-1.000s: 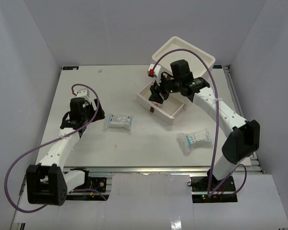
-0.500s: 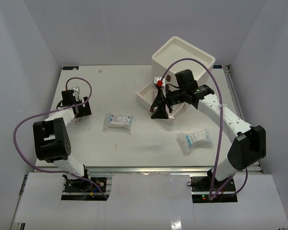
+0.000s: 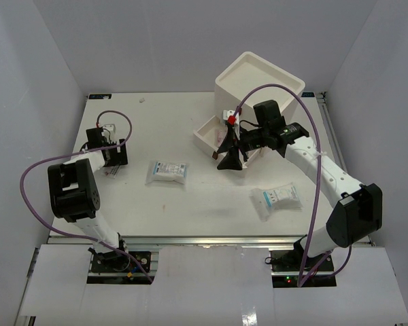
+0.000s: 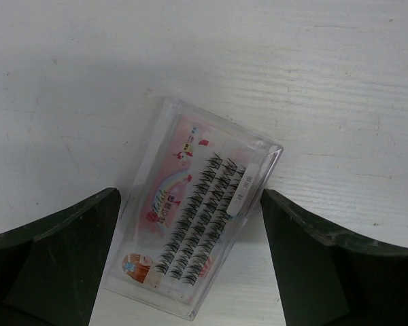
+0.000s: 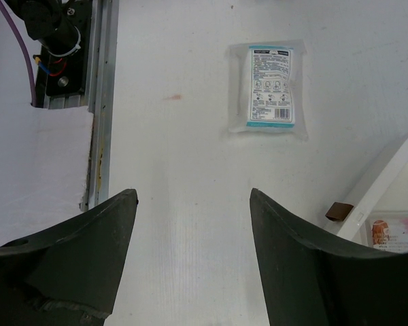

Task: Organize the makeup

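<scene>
A clear eyelash case [image 4: 197,234] with a pink card lies flat on the table. My left gripper [image 4: 189,204] is open just above it, one finger on each side, not touching it. In the top view this gripper [image 3: 111,165] is at the table's left side. My right gripper [image 3: 230,161] is open and empty, high over the table at the front of the open drawer [image 3: 207,132]. A white packet with teal print [image 3: 168,171] lies mid-table and also shows in the right wrist view [image 5: 270,88]. A second packet [image 3: 275,199] lies near right. Pinkish eyelash cases lie in the drawer.
The big white drawer box [image 3: 258,81] stands at the back right, its lowest drawer pulled out, brown knob [image 5: 338,211] facing my right gripper. The table's near rail [image 5: 98,102] and wiring run along the front edge.
My left gripper swung left from beside the mid-table packet to over the eyelash case. My right gripper moved level toward the drawer's front, empty.
</scene>
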You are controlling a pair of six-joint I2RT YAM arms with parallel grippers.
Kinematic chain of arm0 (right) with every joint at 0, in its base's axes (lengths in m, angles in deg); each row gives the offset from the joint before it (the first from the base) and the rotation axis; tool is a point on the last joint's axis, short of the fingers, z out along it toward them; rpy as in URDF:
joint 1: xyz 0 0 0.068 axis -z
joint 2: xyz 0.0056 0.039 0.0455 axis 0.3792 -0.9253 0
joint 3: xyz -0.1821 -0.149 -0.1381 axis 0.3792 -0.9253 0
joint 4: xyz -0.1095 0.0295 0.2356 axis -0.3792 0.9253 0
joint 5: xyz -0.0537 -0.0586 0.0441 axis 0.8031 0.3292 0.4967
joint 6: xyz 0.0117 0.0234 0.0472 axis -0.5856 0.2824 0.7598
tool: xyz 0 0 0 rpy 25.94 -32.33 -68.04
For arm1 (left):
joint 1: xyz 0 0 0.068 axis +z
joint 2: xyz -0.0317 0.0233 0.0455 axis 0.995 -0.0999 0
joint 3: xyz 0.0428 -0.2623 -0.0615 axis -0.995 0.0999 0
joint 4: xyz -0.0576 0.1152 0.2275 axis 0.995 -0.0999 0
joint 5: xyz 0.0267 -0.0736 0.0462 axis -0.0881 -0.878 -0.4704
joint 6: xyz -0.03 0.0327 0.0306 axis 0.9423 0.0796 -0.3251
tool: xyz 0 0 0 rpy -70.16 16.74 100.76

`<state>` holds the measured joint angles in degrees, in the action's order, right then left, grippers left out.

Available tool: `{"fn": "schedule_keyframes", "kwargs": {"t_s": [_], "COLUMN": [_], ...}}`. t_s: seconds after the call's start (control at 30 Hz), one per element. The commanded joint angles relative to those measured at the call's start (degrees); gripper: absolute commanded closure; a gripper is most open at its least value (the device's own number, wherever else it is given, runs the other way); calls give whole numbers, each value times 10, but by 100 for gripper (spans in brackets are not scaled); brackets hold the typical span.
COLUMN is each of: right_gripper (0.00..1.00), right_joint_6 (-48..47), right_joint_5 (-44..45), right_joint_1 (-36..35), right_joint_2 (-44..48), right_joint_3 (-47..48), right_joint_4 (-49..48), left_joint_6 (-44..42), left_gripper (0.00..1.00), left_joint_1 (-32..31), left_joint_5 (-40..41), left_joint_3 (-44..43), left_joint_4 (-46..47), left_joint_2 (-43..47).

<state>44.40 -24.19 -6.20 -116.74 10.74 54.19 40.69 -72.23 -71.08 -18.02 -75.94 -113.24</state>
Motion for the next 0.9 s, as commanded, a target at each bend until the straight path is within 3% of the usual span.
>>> {"fn": "schedule_keyframes", "kwargs": {"t_s": [0.0,0.2,0.33,0.47,0.63,0.67,0.73,0.87], "right_gripper": [26,26,26,26,26,26,26,26], "right_joint_6": [-3,-1,-1,3,9,11,13,18], "right_joint_5": [-16,-19,-19,-18,-9,-8,-4,4], "right_joint_1": [5,5,8,14,22,25,31,55], "right_joint_2": [14,18,23,29,37,38,42,50], "right_joint_3": [-2,-2,-5,-8,-11,-12,-14,-17], "right_joint_4": [-12,-13,-14,-17,-26,-27,-28,-36], "left_joint_6": [-13,-4,18,61,164,222,281,439], "left_gripper": [7,18,39,66,83,89,91,92], "left_joint_1": [1,2,1,1,0,-1,-8,-74], "left_joint_5": [-38,-50,-57,-91,-221,-244,-334,-377], "left_joint_3": [-3,-10,-13,-18,-43,-45,-34,-9], "left_joint_4": [-15,-42,-51,-52,-36,-31,19,120], "left_joint_2": [0,-7,-12,3,82,95,122,168]}}
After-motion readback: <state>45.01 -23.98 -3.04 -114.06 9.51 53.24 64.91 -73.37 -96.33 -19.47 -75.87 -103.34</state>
